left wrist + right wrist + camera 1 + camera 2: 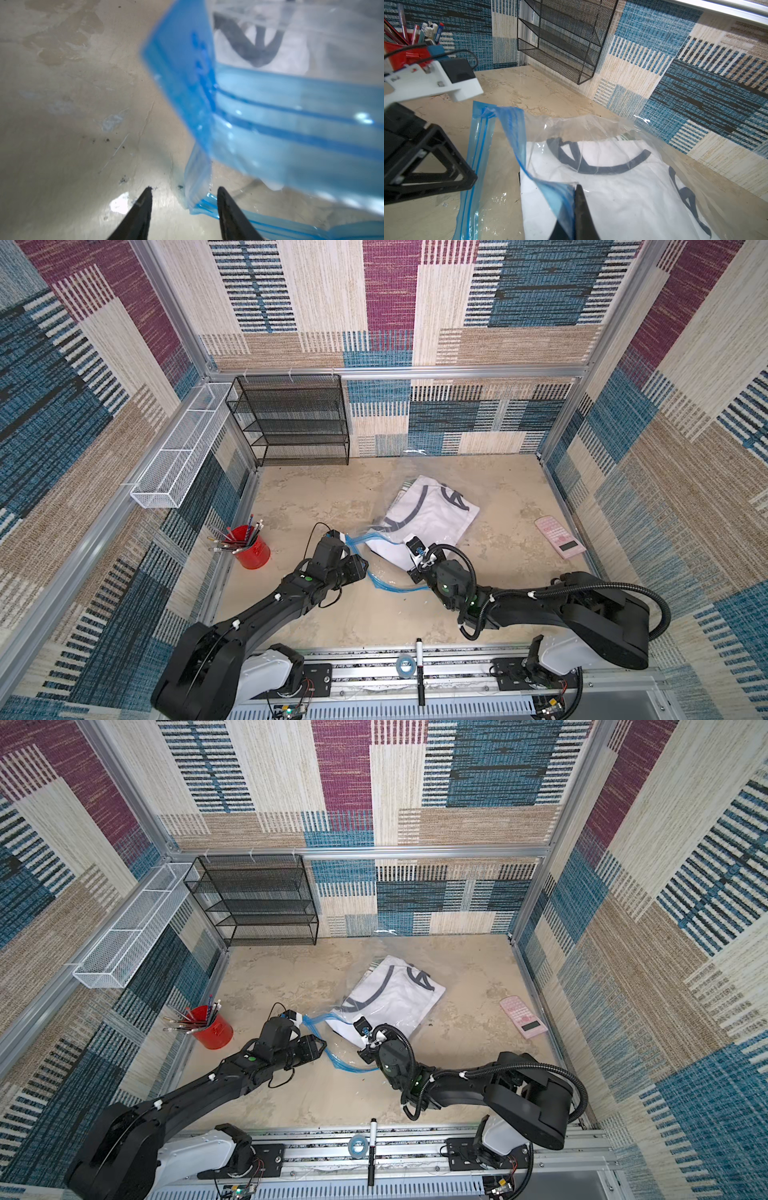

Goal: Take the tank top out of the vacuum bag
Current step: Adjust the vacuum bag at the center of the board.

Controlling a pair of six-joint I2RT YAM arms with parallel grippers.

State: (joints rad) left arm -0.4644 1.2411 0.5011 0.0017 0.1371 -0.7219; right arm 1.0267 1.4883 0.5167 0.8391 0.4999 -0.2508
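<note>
The vacuum bag (383, 588) lies near the middle of the tabletop (332, 497), its mouth turned toward the two arms and its closed end reaching toward the back wall. It is clear, crinkled plastic that catches glints of light. Along the mouth runs a bright blue zip strip (478, 158) marked with thin darker blue lines. The mouth is parted: one strip lies flat on the tabletop, while the other layer is lifted and folds over in a loose arch.

Inside, seen through the plastic in both top views, is the tank top (432, 514), white with dark grey trim, folded flat. Its nearer edge sits at the bag's opening.

The right tool (574, 207) is pressed together, pinching the raised blue edge of the bag just above the white cloth. The left tool (185, 193) is spread. Its two dark tips stand apart low over the tabletop, and a corner of the blue strip hangs between them, gripped by neither.

A red cup (253, 549) of pens stands off to the left of the bag, and a pink calculator (559, 537) lies well apart to the right
</note>
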